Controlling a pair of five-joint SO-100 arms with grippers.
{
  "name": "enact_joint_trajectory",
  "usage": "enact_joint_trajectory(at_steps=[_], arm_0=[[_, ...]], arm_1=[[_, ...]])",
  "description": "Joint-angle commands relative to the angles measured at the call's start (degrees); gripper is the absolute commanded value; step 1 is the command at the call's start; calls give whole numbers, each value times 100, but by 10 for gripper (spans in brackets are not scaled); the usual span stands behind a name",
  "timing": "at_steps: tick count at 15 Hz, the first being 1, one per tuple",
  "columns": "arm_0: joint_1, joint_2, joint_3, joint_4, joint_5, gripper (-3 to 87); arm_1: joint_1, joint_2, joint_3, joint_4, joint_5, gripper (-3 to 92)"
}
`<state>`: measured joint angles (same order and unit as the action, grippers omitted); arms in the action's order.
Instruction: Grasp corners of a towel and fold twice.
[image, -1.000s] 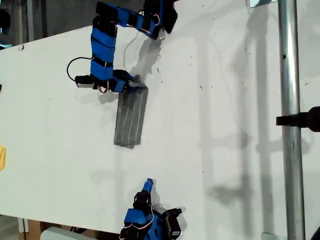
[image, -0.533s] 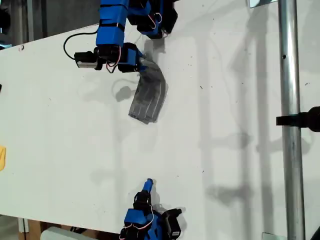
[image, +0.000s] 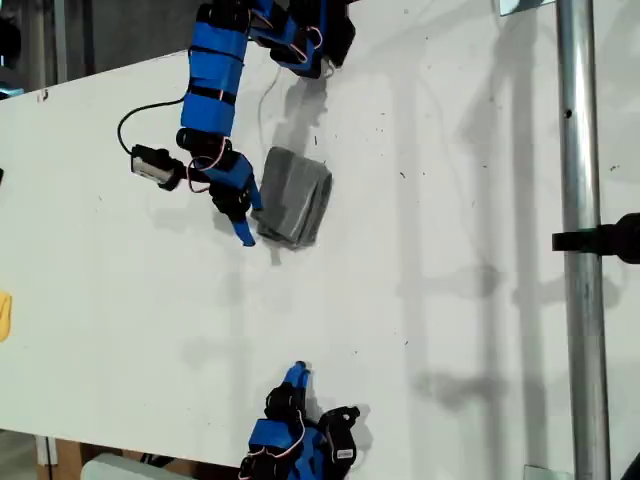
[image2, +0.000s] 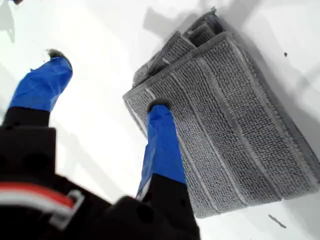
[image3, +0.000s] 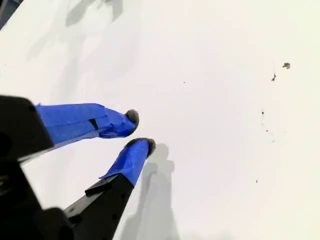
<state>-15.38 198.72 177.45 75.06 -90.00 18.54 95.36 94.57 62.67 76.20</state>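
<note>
Currently the towel (image: 292, 197) lies folded into a compact, roughly rectangular stack on the white table (image: 450, 300), in the upper middle-left of the exterior view; layered edges show at one end in the first wrist view (image2: 220, 115), pale stripes running along its length. My first gripper (image: 243, 210) sits just beside the towel's left edge in the exterior view, jaws spread apart and holding nothing: one blue-taped finger (image2: 162, 145) lies over the top of the cloth near a corner (image2: 131, 96), the other finger (image2: 42, 82) is out over bare table, apart from the towel. Can't tell whether the finger over the cloth actually presses it. My second gripper (image: 296, 374) is at the near bottom edge of the exterior view, well apart from the towel, over bare table; jaws nearly closed, tips (image3: 142, 146) close together with a slim gap, nothing between them. A metal pole (image: 580, 200) runs down the exterior view's right side.
</note>
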Motion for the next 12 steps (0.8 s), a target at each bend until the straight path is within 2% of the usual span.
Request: enact_joint_trajectory(at_steps=[1,2,3,4,6,7,9,10,11,12], arm_0=[[79,44,62,18,-211,68],[79,44,62,18,-193,68],[79,44,62,18,-246,68],[62,44,62,18,-466,68],[53,44,62,18,-519,68],[53,44,62,18,422,68],[88,44,114,-88,3445,66],[70,44,123,-88,3410,66],[62,44,123,-79,3375,65],[62,44,123,-79,3375,65]], arm_1=[[185,1635,615,255,-88,285],[88,2514,1485,185,-35,217],[-176,3437,2408,88,123,84],[-475,4315,3278,88,431,22],[-993,5854,4799,325,932,4],[-1213,6724,5476,545,1204,3],[-1608,8991,6601,1626,2013,3],[-1784,9176,6812,1846,1978,-2],[-1846,9211,7005,1696,1714,-2],[-1898,9316,7172,1670,1819,26]])
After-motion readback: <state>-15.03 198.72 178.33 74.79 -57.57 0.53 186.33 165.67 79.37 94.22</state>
